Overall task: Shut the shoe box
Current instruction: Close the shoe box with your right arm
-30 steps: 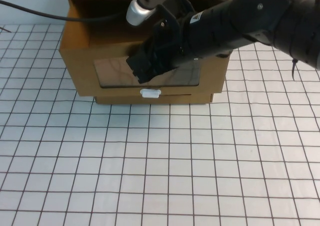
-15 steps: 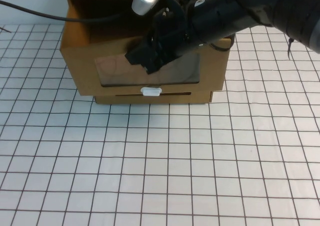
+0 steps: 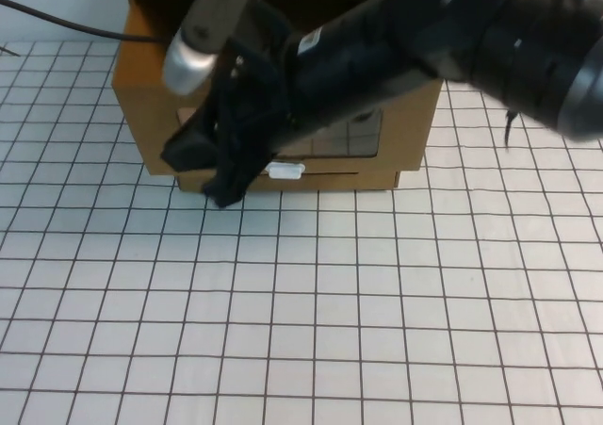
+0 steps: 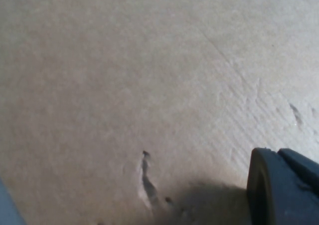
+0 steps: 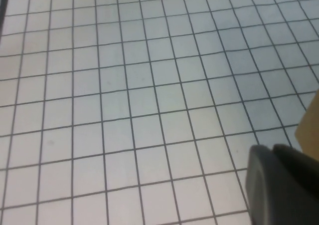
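Left hand [image 4: 284, 185]: only a dark finger edge shows in its own wrist view, close against plain tan cardboard; cannot tell whether it is open or closed, and it does not appear in the high view. Tabletop [image 3: 311, 302]: white with a dark grid. Shoe box [image 3: 410, 123]: brown cardboard, at the far middle of the tabletop, front face toward the robot, its left front corner reaching further left than the arm. Right hand [image 3: 212, 166]: dark, in front of the box's left front part, tips well above the tabletop, in line with the box's lower left corner in the high view; it covers most of the clear window [image 3: 353, 133], of which only a strip at the right shows. Whether this hand is open or closed cannot be told; in the right wrist view one dark finger [image 5: 279, 185] hangs over the grid. White pull tab [image 3: 285, 171]: at the front's lower edge, just right of the right hand. The right arm [image 3: 471, 39], black and bulky, comes in from the upper right across the box top. A black cable [image 3: 66, 27] runs in from the far left toward the box.
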Controlling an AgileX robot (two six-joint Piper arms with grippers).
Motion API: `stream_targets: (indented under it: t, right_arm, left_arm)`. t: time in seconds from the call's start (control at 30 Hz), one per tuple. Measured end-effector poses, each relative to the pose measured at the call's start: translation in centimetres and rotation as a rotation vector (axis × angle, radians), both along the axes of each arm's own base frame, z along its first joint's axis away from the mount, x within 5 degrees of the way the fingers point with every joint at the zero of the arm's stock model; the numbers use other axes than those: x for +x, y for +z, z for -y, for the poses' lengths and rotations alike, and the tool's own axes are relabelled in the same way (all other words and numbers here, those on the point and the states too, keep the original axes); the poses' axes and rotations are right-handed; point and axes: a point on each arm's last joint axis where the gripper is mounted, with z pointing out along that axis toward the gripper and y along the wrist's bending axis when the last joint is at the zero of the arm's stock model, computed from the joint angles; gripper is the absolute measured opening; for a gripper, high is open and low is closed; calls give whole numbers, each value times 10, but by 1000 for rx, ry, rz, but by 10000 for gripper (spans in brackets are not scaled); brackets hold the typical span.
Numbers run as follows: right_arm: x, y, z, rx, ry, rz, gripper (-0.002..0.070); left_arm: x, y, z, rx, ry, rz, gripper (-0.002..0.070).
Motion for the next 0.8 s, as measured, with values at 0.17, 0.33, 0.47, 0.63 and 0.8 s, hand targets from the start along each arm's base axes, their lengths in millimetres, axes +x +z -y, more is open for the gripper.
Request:
stream_targets:
  t: [0.17, 0.33, 0.47, 0.63, 0.8]
  right_arm:
    - [-9, -41, -17, -14, -70, 15, -13]
    - [3, -62, -25, 35, -174, 28, -13]
    - [17, -73, -31, 82, -268, 64, -13]
    - [33, -81, -33, 106, -335, 122, -13]
    - [53, -70, -28, 149, -373, 144, -13]
  left_arm:
    - [0, 0, 0, 0, 0, 0, -5]
    - [0, 0, 0, 0, 0, 0, -5]
    - [0, 0, 0, 0, 0, 0, -5]
    - [-1, 0, 0, 2, -4, -5, -5]
    - [-1, 0, 0, 1, -8, -8, -5]
